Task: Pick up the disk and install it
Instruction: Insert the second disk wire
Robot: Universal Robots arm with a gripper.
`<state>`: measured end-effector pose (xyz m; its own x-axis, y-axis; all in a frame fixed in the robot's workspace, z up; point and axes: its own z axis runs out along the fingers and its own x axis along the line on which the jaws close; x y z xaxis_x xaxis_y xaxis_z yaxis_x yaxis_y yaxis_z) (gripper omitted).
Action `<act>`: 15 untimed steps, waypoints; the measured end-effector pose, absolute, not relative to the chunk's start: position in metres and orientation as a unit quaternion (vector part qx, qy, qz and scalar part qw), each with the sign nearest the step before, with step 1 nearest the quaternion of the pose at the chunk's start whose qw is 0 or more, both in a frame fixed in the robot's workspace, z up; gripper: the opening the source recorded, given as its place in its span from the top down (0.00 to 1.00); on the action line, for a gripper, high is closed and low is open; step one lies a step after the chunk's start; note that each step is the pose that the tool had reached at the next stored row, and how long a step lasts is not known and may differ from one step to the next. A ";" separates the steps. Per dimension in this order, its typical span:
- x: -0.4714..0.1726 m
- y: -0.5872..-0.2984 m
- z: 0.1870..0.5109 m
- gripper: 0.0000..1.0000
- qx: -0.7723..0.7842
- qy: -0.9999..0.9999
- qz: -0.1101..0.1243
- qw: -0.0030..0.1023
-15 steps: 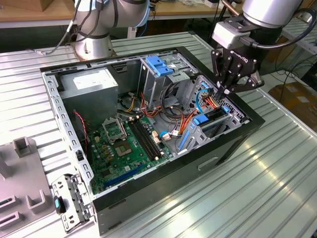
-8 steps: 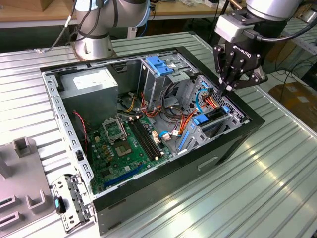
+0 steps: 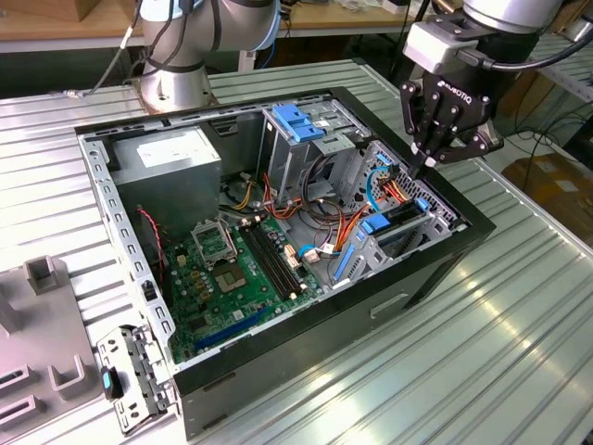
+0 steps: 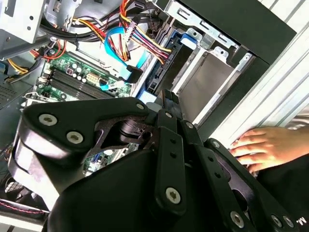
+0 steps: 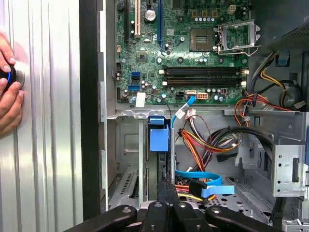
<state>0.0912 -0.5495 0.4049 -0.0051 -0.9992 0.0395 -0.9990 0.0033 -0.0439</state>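
Note:
The disk [image 3: 400,215] stands on edge in the drive bay at the case's corner on the exterior view's right, dark with blue rails and blue end tabs. My gripper [image 3: 429,165] hangs just above it, fingers shut with nothing between them, tips pointing down at the disk's upper edge. Whether they touch it, I cannot tell. In the first wrist view the shut gripper [image 5: 169,189] lines up with the disk's blue tab [image 5: 158,139]. In the second wrist view the gripper [image 4: 169,99] sits close over the disk [image 4: 170,63] in its metal bay.
The open computer case [image 3: 454,269] lies on a ribbed metal table. Inside are the motherboard [image 3: 232,269], the power supply [image 3: 176,153], a light-blue latch plate [image 3: 298,120] and bundled cables [image 5: 203,145]. A person's hand [image 5: 7,92] rests on the table beside the case.

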 end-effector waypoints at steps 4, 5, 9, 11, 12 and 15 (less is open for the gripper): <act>0.092 -0.522 0.405 0.89 -0.706 0.707 -0.028 -0.033; 0.093 -0.517 0.404 0.89 -0.706 0.707 -0.024 -0.037; 0.096 -0.500 0.401 0.89 -0.705 0.706 -0.035 -0.052; 0.097 -0.495 0.400 0.89 -0.705 0.706 -0.040 -0.057; 0.099 -0.490 0.398 0.89 -0.705 0.705 -0.045 -0.063; 0.099 -0.482 0.395 0.89 -0.703 0.704 -0.062 -0.080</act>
<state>0.0992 -0.4819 0.3954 0.0024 -0.9798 0.1997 -0.9997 0.0028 0.0259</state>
